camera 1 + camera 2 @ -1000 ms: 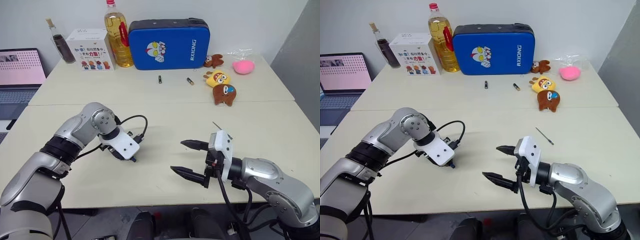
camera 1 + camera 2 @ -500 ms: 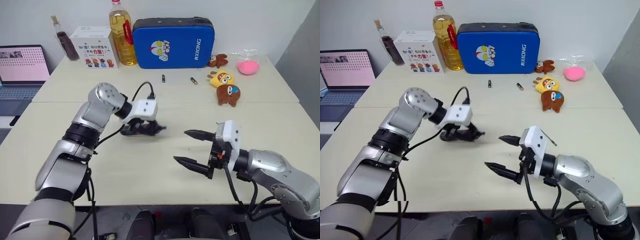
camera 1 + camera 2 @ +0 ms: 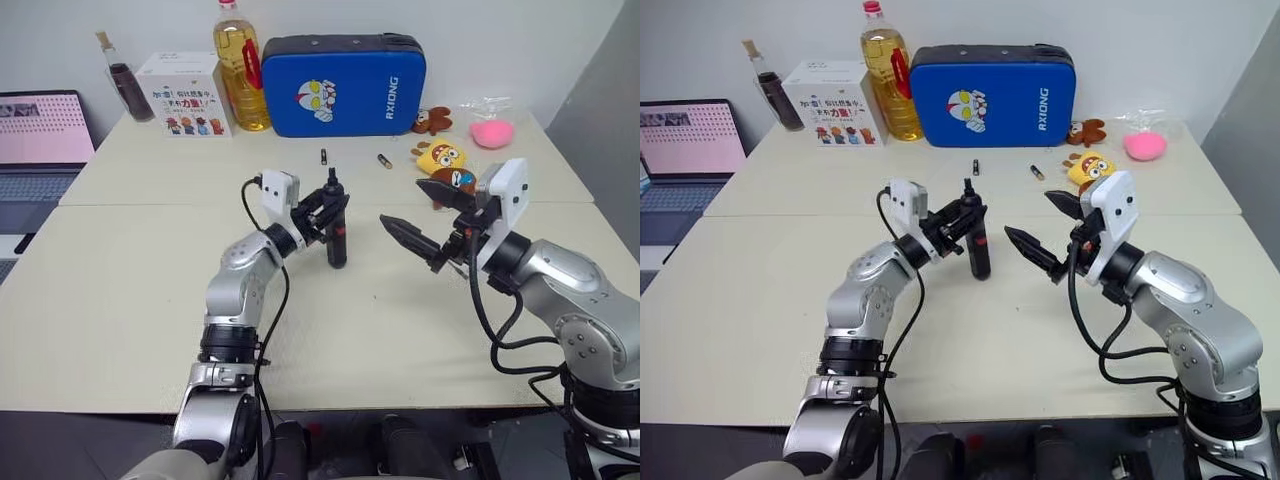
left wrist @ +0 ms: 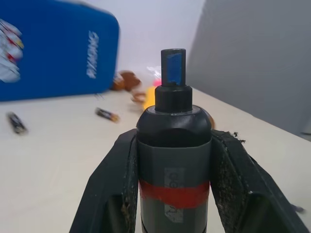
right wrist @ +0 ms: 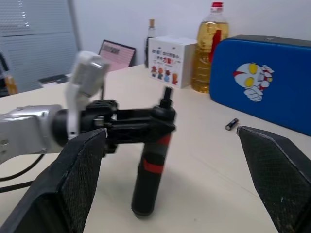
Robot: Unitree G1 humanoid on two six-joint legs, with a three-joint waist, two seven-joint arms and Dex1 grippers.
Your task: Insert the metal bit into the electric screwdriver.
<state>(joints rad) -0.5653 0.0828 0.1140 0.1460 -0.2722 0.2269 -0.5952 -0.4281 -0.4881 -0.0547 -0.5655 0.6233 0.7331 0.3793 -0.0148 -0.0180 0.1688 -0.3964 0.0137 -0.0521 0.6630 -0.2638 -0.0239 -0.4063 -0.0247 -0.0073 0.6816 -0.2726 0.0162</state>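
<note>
The left gripper [image 3: 970, 222] had its fingers [image 4: 116, 184] clenched on the electric screwdriver [image 3: 980, 245], gripping the barrel at and above the red band. The tool was held upright near the middle of the worktop [image 3: 760, 300], socket end at 12 o'clock. Whether its base touched the worktop could not be told.

The tool was judged rigid, light and smooth-bodied, so liable to twist under a sideways push.

The right gripper [image 3: 1028, 214] stood at 3 o'clock of the tool, apart from it, fingers released and empty. The metal bit lay on the worktop below the right gripper. It was judged stiff, light and slippery, best pinched near mid-length.

Two small dark pieces [image 3: 975, 167] lay at 12 o'clock and soft toys [image 3: 1087, 168] at 1 o'clock, both well apart from the tool. The worktop from 6 to 9 o'clock lay open.
</note>
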